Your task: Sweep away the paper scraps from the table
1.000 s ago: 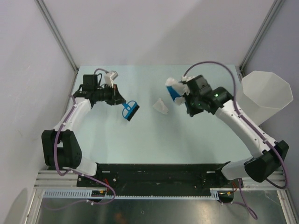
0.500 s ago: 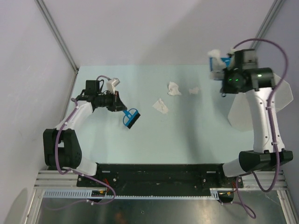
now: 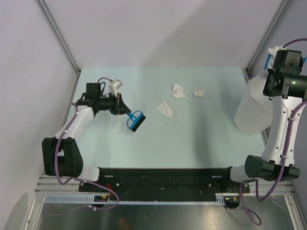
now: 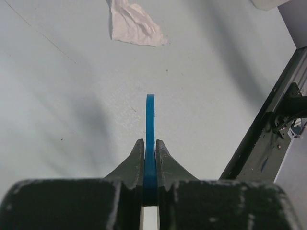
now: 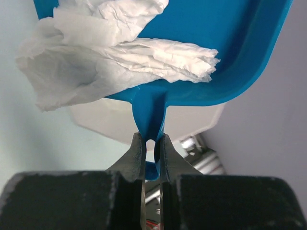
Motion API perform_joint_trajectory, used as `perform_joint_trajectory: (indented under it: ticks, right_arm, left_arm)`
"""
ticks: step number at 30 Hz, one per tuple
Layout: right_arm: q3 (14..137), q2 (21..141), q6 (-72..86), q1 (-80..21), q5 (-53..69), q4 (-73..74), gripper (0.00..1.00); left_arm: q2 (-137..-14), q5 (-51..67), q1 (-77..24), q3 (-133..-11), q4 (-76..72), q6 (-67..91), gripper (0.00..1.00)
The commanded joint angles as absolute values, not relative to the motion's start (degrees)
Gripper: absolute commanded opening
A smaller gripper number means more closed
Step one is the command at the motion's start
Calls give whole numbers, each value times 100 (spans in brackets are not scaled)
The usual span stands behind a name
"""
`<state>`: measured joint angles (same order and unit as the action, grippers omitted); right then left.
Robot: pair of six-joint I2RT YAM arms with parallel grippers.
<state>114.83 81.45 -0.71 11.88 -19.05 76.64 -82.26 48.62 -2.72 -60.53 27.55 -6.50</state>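
Note:
Three paper scraps lie on the table [image 3: 144, 148]: one in the middle [image 3: 165, 109] and two further back [image 3: 179, 90] [image 3: 198, 93]. My left gripper [image 3: 122, 109] is shut on the handle of a blue brush [image 3: 135, 120], left of the middle scrap. In the left wrist view the gripper [image 4: 150, 146] clamps the brush [image 4: 150, 120] edge-on, with a scrap [image 4: 134, 26] ahead. My right gripper [image 3: 275, 64] is shut on the handle of a blue dustpan [image 5: 235, 52], raised over the white bin [image 3: 252, 110]. Scraps [image 5: 120, 52] lie in the dustpan, above the gripper [image 5: 151, 141].
The tall white bin stands at the table's right edge and shows below the dustpan in the right wrist view [image 5: 192, 122]. A black and metal rail [image 3: 163, 175] runs along the front edge. Grey walls with metal posts close in the back and sides.
My right arm has swung from the table's middle to the right and up over the bin, carrying the dustpan with scraps. Three scraps stayed on the table. The left brush shifted slightly toward the front.

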Motion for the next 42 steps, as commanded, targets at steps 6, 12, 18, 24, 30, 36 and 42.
perform_joint_trajectory:
  ticks: [6,12,18,24,30,36,42]
  right_arm:
    - [9629,6716,-1686,1248,-4436,5873,0]
    - [8183,6038,-3742,1257,-5615,4245,0]
    - [7692,6187,-5135,1152,-6414,3992,0]
    - [7339,6442,-6168,1169,-6890,3332,0]
    - [7163,6785,-6828,704,-7286,2945,0]
    - [7163,6733,-7417,413,-7400,2015,0]
    - [7198,6399,-7682,230,-7260,661,0]
  left_arm:
    - [-7630,4379,-562,-6020,2654,-1230,0]
    - [-7182,3788,-949,-5924,2602,-1388,0]
    - [-6873,3911,-949,-5845,2610,-1415,0]
    - [-6733,3973,-949,-5783,2619,-1459,0]
    - [-6732,4026,-949,-5783,2610,-1441,0]
    - [-6776,4017,-949,-5792,2610,-1441,0]
    - [-6882,4008,-949,-5809,2610,-1398,0]
